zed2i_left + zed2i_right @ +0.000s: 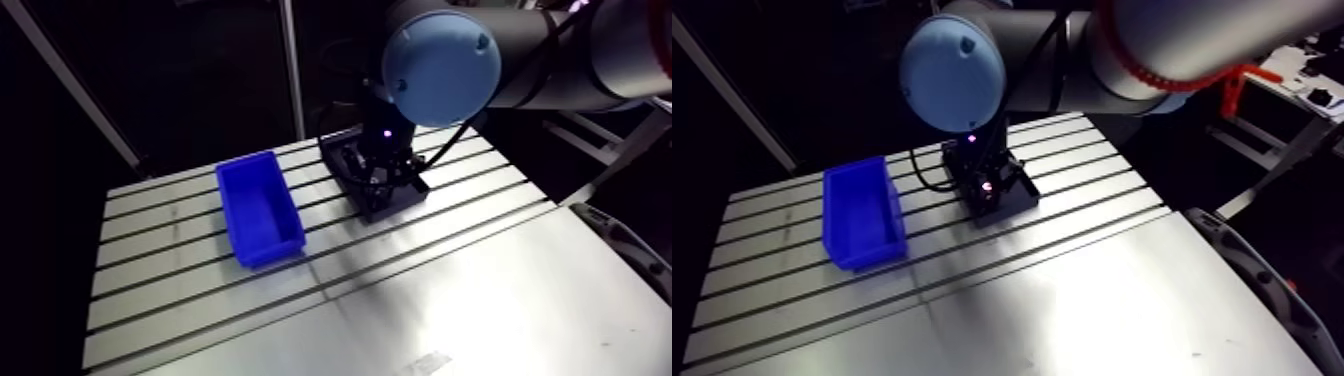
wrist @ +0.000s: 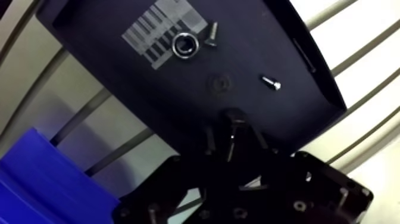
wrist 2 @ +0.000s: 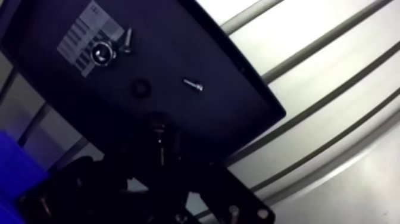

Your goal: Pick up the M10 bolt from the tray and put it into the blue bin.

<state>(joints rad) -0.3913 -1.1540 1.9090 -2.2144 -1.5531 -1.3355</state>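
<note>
**Jaws at tray edge: grip unreadable**

Jaws: dark against a dark tray, so whether they stand apart or clamped cannot be told from either view.

Gripper: down over the tray, at the tray's edge nearest the bin.

Bolt: dark, head away from the gripper, shank pointing back along its middle line. It sits over the tray's near margin. Whether it rests on the tray or is lifted cannot be told.

Other tray contents, all ahead of the gripper:
- Striped label at the far end.
- Bright nut on the label's corner.
- Screw just beside the nut.
- Dark washer at mid-tray.
- Second screw, small and shiny, beside the washer but apart from it.

Bin: blue, open side up, on the slotted table. It stands beside the tray and does not touch it.
</note>
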